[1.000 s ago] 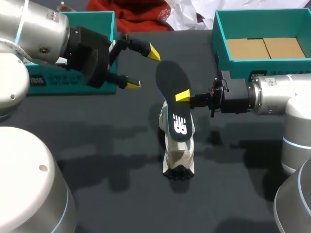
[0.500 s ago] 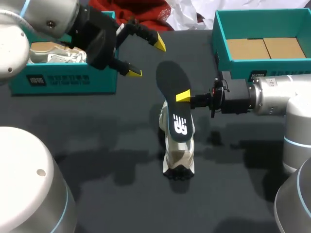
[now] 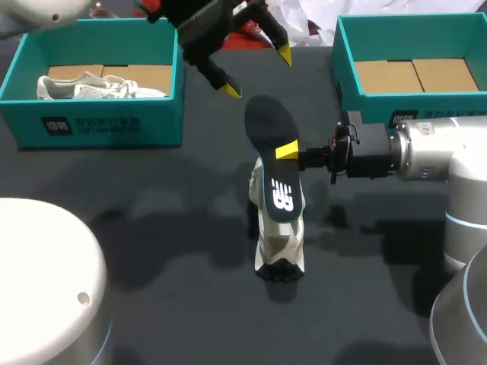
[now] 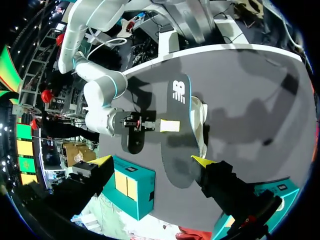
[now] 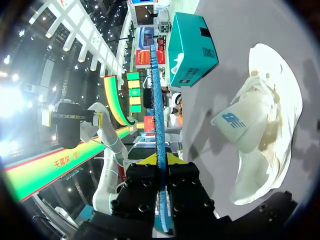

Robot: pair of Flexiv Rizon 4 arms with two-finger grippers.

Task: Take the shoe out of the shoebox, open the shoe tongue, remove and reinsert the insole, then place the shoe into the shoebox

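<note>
- Insole (image 3: 270,163) pinched by right tool (image 3: 287,150), angled above shoe (image 3: 278,243); probably lined up for reinsertion.
- Left tool (image 3: 256,71) spread, beyond shoe, free to assist.

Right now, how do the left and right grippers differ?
Left gripper is open and empty; right gripper is shut on the insole. Left is well away from the shoe; right is close by it. Both have yellow tips.
</note>
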